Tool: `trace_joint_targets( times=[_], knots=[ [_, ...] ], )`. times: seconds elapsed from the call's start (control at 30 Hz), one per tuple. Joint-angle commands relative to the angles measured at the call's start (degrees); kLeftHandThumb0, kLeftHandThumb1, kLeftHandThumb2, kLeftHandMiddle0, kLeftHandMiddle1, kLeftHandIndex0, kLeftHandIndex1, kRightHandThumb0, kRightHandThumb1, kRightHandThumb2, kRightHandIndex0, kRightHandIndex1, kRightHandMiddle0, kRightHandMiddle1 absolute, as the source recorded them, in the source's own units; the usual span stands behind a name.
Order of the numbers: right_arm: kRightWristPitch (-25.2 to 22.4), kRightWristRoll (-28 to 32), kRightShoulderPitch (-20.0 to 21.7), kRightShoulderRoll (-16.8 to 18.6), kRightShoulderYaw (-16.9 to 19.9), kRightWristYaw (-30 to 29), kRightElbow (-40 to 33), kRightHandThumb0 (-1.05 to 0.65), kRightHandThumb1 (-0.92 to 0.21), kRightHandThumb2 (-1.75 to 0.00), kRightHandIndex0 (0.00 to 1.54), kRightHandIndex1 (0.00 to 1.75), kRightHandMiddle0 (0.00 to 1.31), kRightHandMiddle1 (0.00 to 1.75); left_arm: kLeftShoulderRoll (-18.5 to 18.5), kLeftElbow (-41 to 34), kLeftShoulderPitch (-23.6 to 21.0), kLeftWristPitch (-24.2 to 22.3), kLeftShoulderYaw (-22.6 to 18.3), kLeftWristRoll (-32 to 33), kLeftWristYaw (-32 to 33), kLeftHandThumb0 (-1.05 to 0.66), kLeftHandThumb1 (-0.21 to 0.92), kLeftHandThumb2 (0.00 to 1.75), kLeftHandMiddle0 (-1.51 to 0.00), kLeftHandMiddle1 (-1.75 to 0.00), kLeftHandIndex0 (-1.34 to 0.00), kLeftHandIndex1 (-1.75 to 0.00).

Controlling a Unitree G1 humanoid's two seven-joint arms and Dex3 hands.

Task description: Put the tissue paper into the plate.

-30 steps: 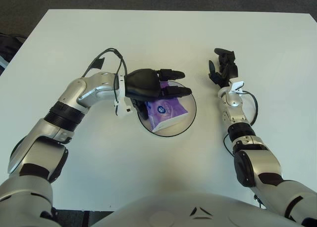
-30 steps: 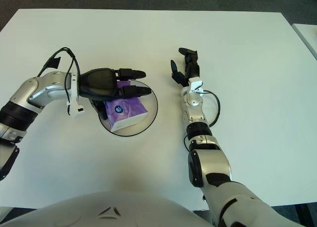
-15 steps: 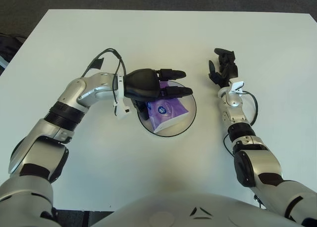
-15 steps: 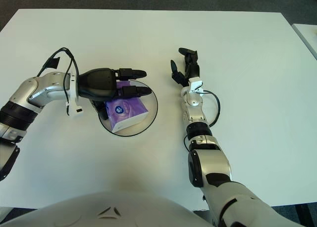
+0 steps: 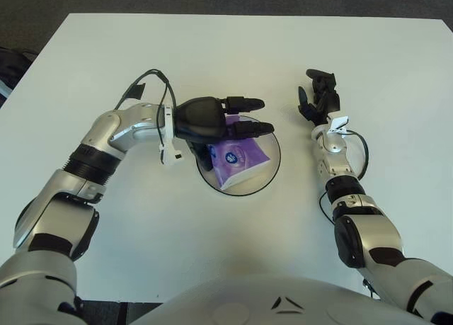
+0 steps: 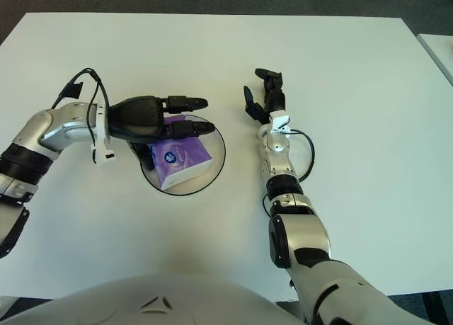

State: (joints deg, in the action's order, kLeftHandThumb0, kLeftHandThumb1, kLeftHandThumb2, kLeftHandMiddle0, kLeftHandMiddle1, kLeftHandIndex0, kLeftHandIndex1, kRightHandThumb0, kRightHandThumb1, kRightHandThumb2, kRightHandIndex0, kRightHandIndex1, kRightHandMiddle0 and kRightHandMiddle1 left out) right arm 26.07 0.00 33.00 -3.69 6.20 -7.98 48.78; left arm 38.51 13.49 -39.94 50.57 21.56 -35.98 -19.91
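Observation:
A purple tissue pack (image 5: 239,162) lies in the round dark-rimmed plate (image 5: 265,176) at the table's middle; it also shows in the right eye view (image 6: 178,161). My left hand (image 5: 226,123) hovers over the plate's far left part, just above the pack, with its fingers spread and holding nothing. The hand hides the pack's upper left corner. My right hand (image 5: 318,98) rests on the table to the right of the plate, fingers relaxed and empty.
The white table (image 5: 212,49) carries nothing else. A black cable (image 5: 152,81) loops over my left wrist. The table's far edge and dark floor lie beyond.
My left hand has drawn slightly up and to the left, away from the pack. The pack stays in the plate. The right hand has not moved.

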Motion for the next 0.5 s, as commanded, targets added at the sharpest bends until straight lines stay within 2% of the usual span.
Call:
trace_joint_targets(
  times=[0.0, 0.23, 0.47],
  knots=[
    [-6.6, -0.1, -7.0, 2.1, -0.6, 0.5, 6.1, -0.59, -0.82, -0.55, 0.37, 0.21, 0.03, 1.10, 1.4, 1.2, -3.7, -0.1, -2.6, 2.5, -0.5, -0.96, 0.92, 0.12, 0.00, 0.00, -0.01, -0.02],
    [-6.6, -0.1, -6.8, 2.1, -0.6, 0.5, 6.5, -0.59, -0.82, -0.55, 0.37, 0.21, 0.03, 1.10, -0.2, 6.9, -5.0, -1.7, -5.7, 4.2, 2.9, -1.00, 0.90, 0.16, 0.00, 0.00, -0.02, -0.01],
    [-6.5, -0.1, -6.6, 2.1, -0.5, 0.5, 6.9, -0.59, -0.82, -0.55, 0.37, 0.21, 0.03, 1.10, -2.3, 11.6, -4.0, -5.1, -7.4, 13.0, 0.0, -0.98, 0.88, 0.14, 0.00, 0.00, -0.03, -0.03]
  ],
)
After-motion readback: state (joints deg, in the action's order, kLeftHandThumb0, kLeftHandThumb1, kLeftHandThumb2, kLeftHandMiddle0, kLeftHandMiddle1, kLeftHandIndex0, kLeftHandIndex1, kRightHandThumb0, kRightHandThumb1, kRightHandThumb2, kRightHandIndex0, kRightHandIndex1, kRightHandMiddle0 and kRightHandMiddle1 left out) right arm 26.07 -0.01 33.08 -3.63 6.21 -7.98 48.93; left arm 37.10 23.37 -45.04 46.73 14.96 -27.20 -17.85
